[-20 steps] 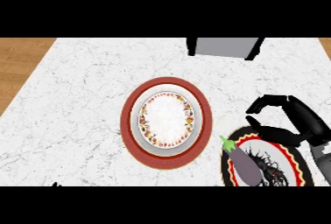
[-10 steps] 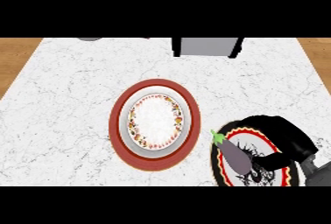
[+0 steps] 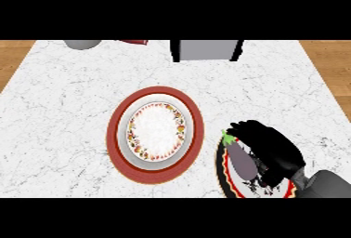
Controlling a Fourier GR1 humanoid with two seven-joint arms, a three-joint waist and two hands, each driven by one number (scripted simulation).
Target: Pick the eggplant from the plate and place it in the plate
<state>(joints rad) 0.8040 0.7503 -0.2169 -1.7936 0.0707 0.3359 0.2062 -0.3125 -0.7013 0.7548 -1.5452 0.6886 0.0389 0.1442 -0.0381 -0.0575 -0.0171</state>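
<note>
A greyish purple eggplant (image 3: 240, 159) with a green stem lies on a small plate with a red and black patterned rim (image 3: 224, 172) at the lower right. My right hand (image 3: 273, 151) sits over the eggplant's right side, its fingers stretched out, not gripping it. A white plate with a floral border (image 3: 156, 129) rests on a larger red plate (image 3: 118, 139) in the middle of the counter, and nothing lies on it. My left hand does not show.
A grey box-like object (image 3: 205, 50) stands at the counter's far edge. A grey round object (image 3: 83, 43) and a red item (image 3: 133, 42) sit at the far left. Wood floor shows beyond the marble counter's corners.
The view has shifted so the plates sit further left and lower. My right hand has come down from beside the small plate to beside the eggplant, and its fingers have straightened.
</note>
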